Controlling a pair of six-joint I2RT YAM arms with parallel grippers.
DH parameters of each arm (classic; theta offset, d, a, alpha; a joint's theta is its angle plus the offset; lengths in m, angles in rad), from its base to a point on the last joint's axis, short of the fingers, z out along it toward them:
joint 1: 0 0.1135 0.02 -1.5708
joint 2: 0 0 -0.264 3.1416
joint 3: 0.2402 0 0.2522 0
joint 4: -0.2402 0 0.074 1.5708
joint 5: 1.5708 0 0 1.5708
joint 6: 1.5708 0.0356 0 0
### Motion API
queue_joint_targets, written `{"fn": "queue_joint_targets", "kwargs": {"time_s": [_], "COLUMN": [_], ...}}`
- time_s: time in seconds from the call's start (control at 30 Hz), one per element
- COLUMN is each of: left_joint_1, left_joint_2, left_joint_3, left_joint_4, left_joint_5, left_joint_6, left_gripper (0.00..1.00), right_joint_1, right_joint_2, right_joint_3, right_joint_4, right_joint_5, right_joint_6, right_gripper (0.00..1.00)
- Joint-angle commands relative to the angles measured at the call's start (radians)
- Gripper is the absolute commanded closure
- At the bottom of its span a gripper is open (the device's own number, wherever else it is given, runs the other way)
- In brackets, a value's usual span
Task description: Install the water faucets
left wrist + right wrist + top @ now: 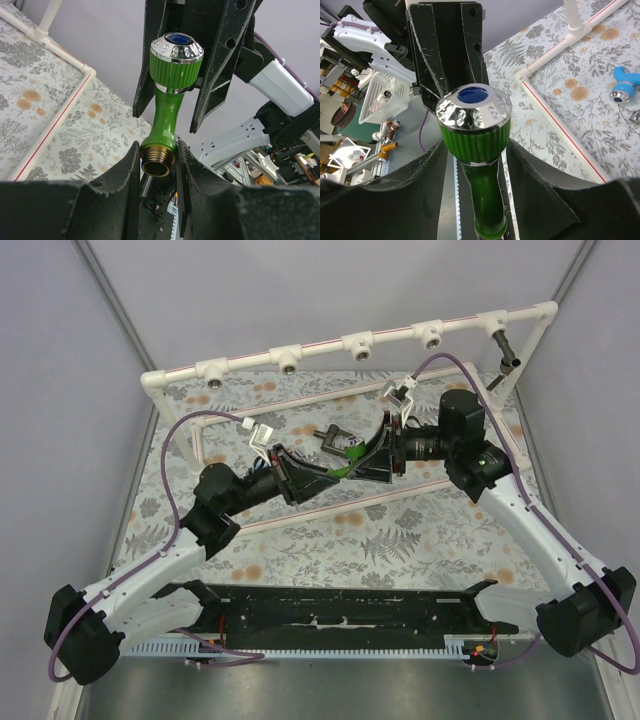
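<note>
**A:** Biggest things first. How many of each?

**B:** One table (400, 530) under a fern-and-flower printed mat. One white pipe frame (322, 350) stands along its far side. There are two arms, the left arm (150, 570) and the right arm (530, 520). Both have white shells and black joints, and they meet over the middle of the mat.

**A:** And on the frame?

**B:** Five white socket fittings (358, 345) sit along the top rail, their round mouths facing forward. One dark grey faucet (505, 348) hangs near the rail's right end.

**A:** The grippers?

**B:** The left gripper (158, 149) is pinched onto the brass threaded end of the one green faucet (167, 110). That faucet is in the air between the two grippers, above the mat. The right gripper (476, 145) has its rough black jaws on either side of the ribbed green collar, close in. I cannot tell whether they press on it.

**A:** Anything in the way?

**B:** In the top view the grippers and wrists cover the mat beneath them. Just behind them lies one small dark-handled piece (332, 437), too small to make out further.

**A:** Smaller things?

**B:** One light blue faucet (624, 85) lies on the mat, well apart from the green one, with chrome at its mouth. The green faucet is glossy and round-bodied, with a dimpled chrome cap and a blue centre.
</note>
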Motion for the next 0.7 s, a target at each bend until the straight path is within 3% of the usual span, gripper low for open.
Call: {"fn": "queue_joint_targets", "kwargs": {"time_s": [0.0,0.2,0.33,0.4,0.43,0.5,0.53,0.6,0.67], "left_joint_1": [0.002,0.002,0.004,0.004,0.004,0.004,0.004,0.004,0.004], "left_joint_2": [-0.008,-0.008,-0.008,-0.012,-0.015,-0.029,-0.035,-0.034,-0.022], "left_joint_3": [0.047,0.05,0.046,0.052,0.061,0.108,0.135,0.207,0.305], "left_joint_4": [0.075,0.083,0.083,0.047,0.001,-0.129,-0.22,-0.411,-0.606], "left_joint_5": [0.0,-0.002,-0.009,-0.032,-0.051,-0.11,-0.155,-0.25,-0.351], "left_joint_6": [-0.029,-0.029,-0.024,-0.008,0.008,0.063,0.096,0.175,0.245], "left_gripper": [0.98,0.98,0.98,0.98,0.98,0.97,0.89,0.6,0.41], "right_joint_1": [0.006,0.006,0.005,0.005,0.005,0.002,0.002,-0.007,-0.014], "right_joint_2": [0.0,-0.006,-0.004,-0.004,-0.007,-0.016,-0.024,-0.039,-0.061], "right_joint_3": [0.006,0.011,0.014,0.018,0.021,0.027,0.027,0.003,-0.005], "right_joint_4": [0.049,0.053,0.048,0.017,-0.019,-0.093,-0.13,-0.15,-0.162], "right_joint_5": [-0.001,0.003,0.0,0.006,0.032,0.15,0.205,0.264,0.368], "right_joint_6": [0.02,0.022,0.019,-0.008,-0.031,-0.087,-0.126,-0.174,-0.177], "right_gripper": [0.43,0.51,0.73,0.95,1.0,1.0,1.0,1.0,1.0]}}
